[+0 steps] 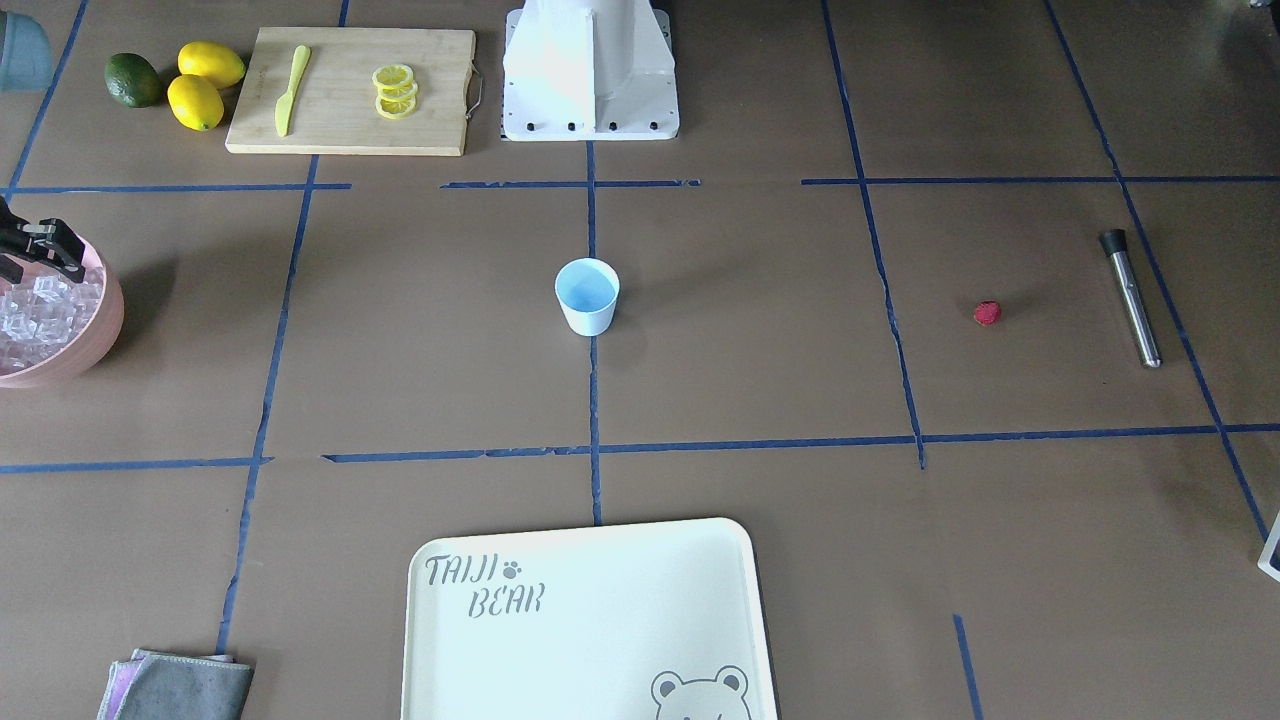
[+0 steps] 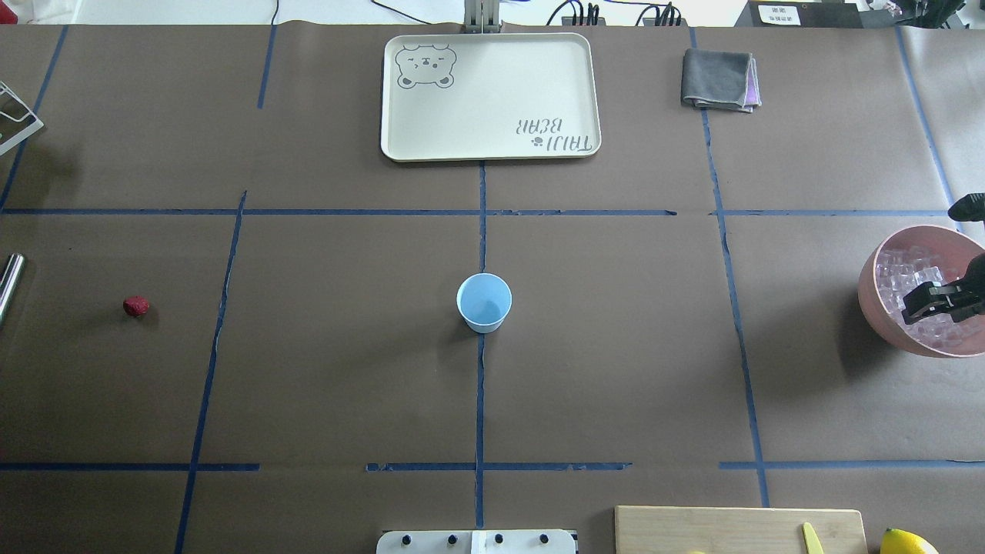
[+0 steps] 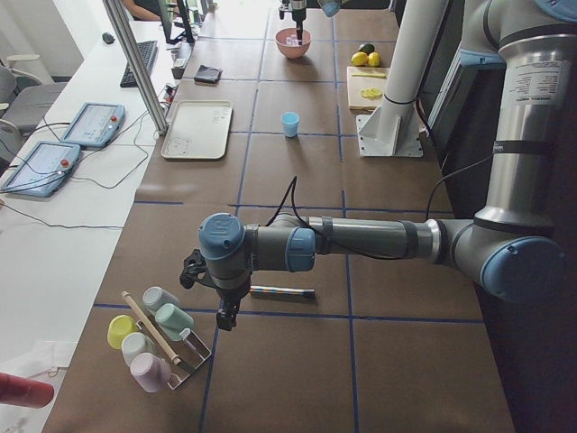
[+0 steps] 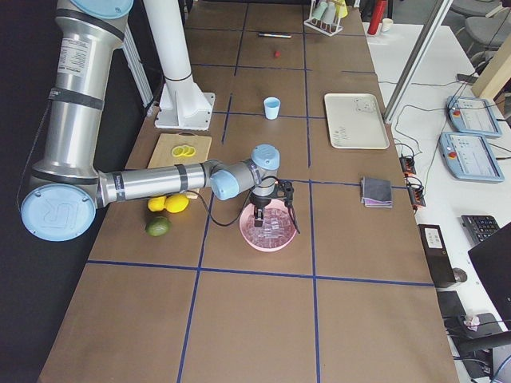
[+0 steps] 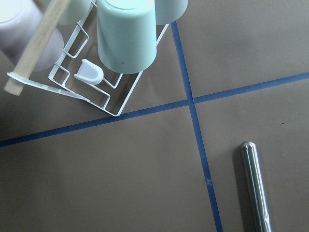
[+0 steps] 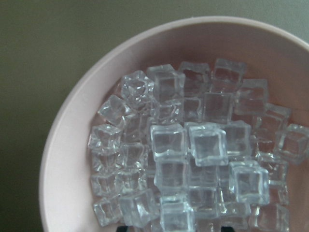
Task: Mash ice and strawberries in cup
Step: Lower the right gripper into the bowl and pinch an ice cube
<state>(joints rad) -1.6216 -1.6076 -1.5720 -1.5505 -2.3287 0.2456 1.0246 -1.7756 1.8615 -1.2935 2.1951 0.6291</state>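
Observation:
The pale blue cup (image 1: pixel 587 296) stands upright and empty at the table's middle; it also shows in the overhead view (image 2: pixel 484 302). The red strawberry (image 1: pixel 987 313) lies alone on my left side (image 2: pixel 136 306). The ice (image 6: pixel 193 154) is heaped in a pink bowl (image 2: pixel 873 296) at the far right. My right gripper (image 2: pixel 935 302) hovers just above the ice, open and empty. My left gripper (image 3: pixel 221 307) shows only in the exterior left view, above the table's left end beside a cup rack; it is open.
A steel muddler (image 1: pixel 1131 297) lies beyond the strawberry, near the left gripper (image 5: pixel 256 188). A wire rack with cups (image 5: pixel 104 92) stands at the left end. A cream tray (image 2: pixel 492 92), a folded cloth (image 2: pixel 719 78), and a cutting board (image 1: pixel 350 130) with lemon slices, lemons and an avocado lie around.

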